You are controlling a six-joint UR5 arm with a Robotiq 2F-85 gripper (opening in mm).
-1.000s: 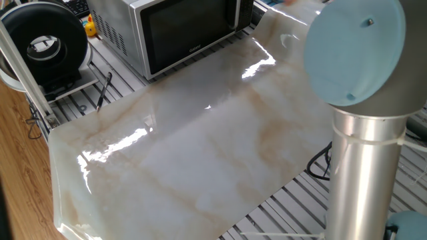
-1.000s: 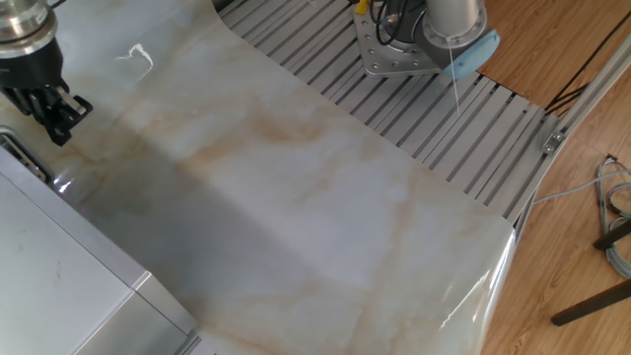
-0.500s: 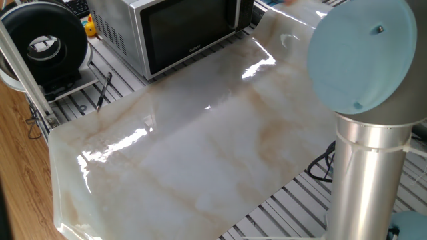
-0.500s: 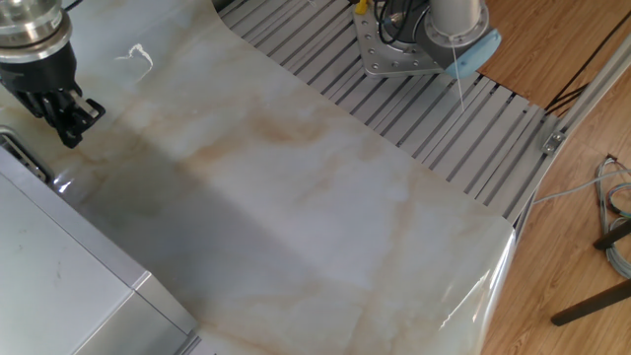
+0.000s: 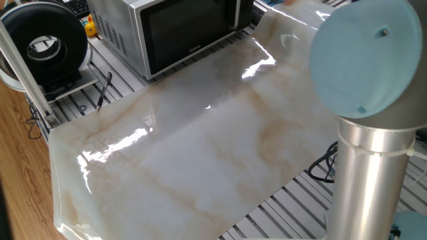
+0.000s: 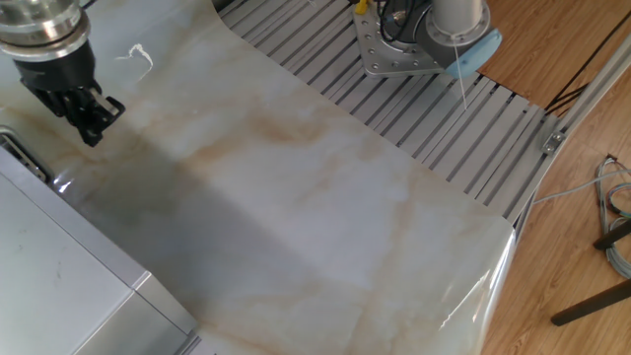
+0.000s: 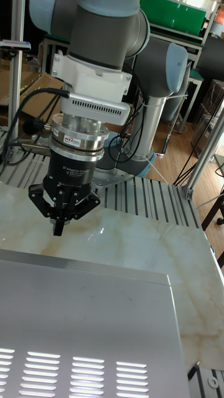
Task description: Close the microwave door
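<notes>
The silver-grey microwave [image 5: 120, 23] stands at the back of the table, and its grey top [image 7: 81, 323] fills the bottom of the tall fixed view. The microwave door [image 5: 190, 27], dark glass in a silver frame, lies flush against the oven's front. My gripper [image 6: 95, 126] hangs high above the marble sheet, a short way off the microwave's front corner. Its black fingers are pressed together with nothing between them. In the tall fixed view the gripper [image 7: 58, 229] points down just beyond the oven's top edge. My arm hides the gripper in the one fixed view.
A round black fan-like device [image 5: 43, 40] and a yellow duck [image 5: 89, 27] sit left of the microwave. A glossy marble sheet [image 5: 200, 147] covers the slatted metal table [image 6: 414, 118]. The arm's pale-blue joint [image 5: 363, 57] blocks the right foreground. Cables [image 6: 616, 227] lie on the wooden floor.
The shut gripper has drawn away from the microwave's front, rightward in the other fixed view. The arm's big joint has shifted slightly right. The door has not moved.
</notes>
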